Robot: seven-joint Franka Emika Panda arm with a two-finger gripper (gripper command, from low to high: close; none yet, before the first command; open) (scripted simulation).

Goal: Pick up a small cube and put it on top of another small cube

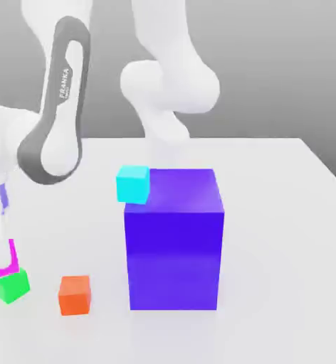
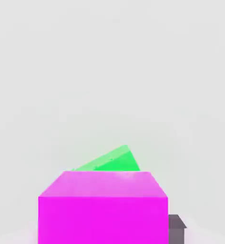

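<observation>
The small cube [image 2: 102,207], plain magenta-pink, looms close in the hand view. My gripper [image 2: 105,228] is shut on it, and one dark fingertip [image 2: 177,228] presses against its side. In the exterior view the small cube [image 1: 12,257] is at the far left edge, partly covered, just behind and above the green cube [image 1: 11,285]. The hand view shows the green cube [image 2: 112,160] peeking out beyond the magenta one, slightly lower. I cannot tell whether the two cubes touch.
An orange cube [image 1: 75,295] sits just to the exterior view's right of the green one. A big blue-purple block [image 1: 174,242] stands in the middle with a cyan cube [image 1: 133,183] at its upper left corner. The white arm [image 1: 53,135] fills the left.
</observation>
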